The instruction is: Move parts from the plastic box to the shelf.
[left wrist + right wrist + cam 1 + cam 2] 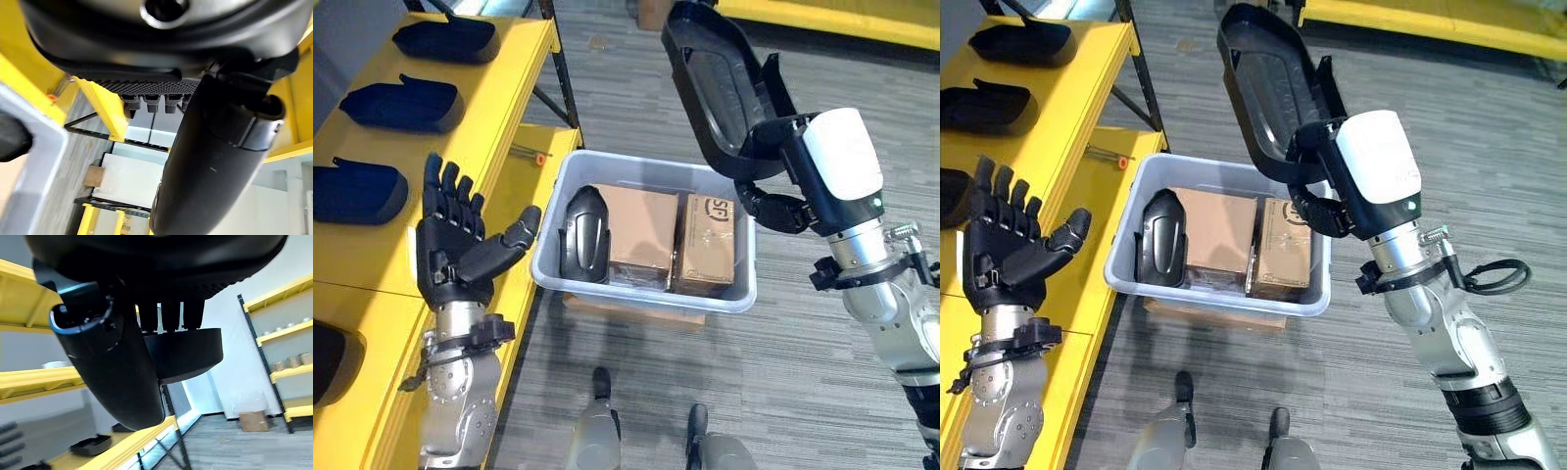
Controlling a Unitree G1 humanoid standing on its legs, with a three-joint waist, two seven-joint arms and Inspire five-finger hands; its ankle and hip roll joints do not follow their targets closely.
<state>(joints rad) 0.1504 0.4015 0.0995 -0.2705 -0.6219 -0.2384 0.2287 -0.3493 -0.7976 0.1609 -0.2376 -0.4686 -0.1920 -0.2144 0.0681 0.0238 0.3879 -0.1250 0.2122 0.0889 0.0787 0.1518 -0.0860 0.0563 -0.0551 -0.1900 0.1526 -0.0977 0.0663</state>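
My right hand [773, 206] is shut on a long black shell-shaped part [710, 78], held up in the air above the far right corner of the grey plastic box [641, 294]. In the right wrist view the part [188, 352] shows past the curled fingers. Another black part [584, 233] lies in the box's left end beside two cardboard boxes [641, 235]. My left hand [460, 250] is open over the edge of the yellow shelf [372, 264], left of the box. Dark parts [403, 106] lie on the shelf.
The grey box rests on a cardboard carton on the grey floor. A black shelf post [558, 69] stands at the shelf's far end. An orange-tipped tool [533, 155] lies on the lower yellow board. Another yellow rack [842, 20] runs along the far right.
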